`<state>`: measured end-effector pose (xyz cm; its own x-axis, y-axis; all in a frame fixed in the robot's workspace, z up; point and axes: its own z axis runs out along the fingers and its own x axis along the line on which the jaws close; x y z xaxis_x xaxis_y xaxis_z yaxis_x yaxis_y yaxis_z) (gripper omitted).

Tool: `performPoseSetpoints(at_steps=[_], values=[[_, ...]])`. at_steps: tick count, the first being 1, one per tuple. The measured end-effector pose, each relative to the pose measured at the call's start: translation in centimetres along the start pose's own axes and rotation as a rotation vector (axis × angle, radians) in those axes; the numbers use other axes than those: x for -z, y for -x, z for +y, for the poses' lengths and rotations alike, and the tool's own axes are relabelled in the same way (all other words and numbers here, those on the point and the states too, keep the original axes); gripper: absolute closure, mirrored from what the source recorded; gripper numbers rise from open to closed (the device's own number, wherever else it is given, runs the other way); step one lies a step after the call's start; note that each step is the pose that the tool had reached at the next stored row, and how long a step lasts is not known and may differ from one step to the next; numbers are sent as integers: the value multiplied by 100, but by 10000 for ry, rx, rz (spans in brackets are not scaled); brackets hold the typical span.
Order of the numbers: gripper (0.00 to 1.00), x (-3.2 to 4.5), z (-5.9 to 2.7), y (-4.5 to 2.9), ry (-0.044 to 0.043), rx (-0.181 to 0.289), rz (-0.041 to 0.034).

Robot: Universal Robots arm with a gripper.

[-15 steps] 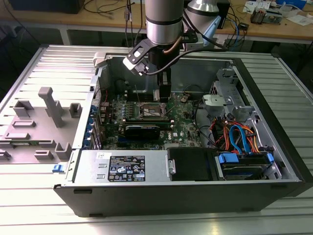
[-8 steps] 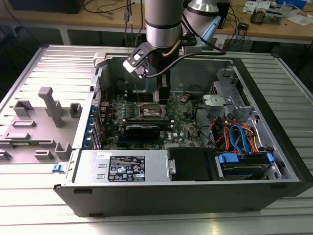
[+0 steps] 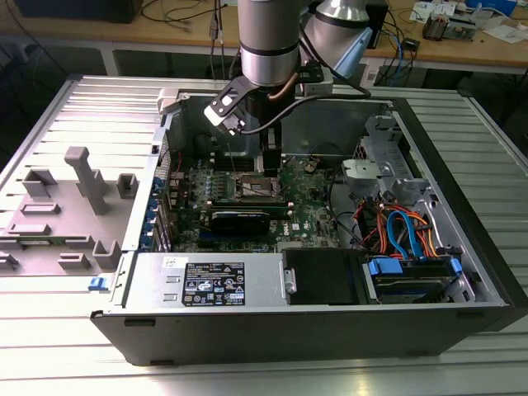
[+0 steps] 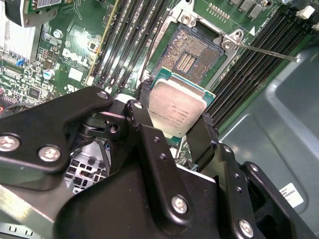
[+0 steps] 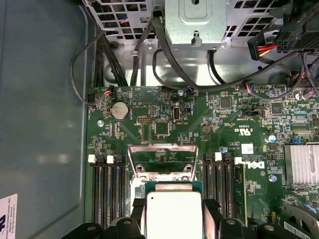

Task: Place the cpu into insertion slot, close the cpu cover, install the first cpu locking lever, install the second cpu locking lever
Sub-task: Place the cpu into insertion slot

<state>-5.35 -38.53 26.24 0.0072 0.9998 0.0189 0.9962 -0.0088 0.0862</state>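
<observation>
Claw [image 4: 170, 122] grips cpu [image 4: 177, 104] near insertion slot [image 4: 192, 50]

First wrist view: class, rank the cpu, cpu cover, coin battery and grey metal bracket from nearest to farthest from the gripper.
1. cpu, held in the gripper.
2. cpu cover, raised, between the memory slots.
3. coin battery, on the green board beyond the cover.
4. grey metal bracket, past the board's edge, among black cables.

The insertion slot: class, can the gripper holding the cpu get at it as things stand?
Probably yes. The gripper, shut on the cpu, hangs close above the insertion slot, whose contacts lie bare; the cpu cover looks swung up clear.
</observation>
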Motion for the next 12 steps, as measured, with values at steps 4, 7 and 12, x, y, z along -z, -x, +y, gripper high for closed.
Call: performPoseSetpoints(at_steps=[4, 7, 12], values=[[46, 0, 0, 0, 0, 0, 0], [46, -2, 0, -1, 1, 1, 1], [46, -26, -11, -11, 1, 0, 0]])
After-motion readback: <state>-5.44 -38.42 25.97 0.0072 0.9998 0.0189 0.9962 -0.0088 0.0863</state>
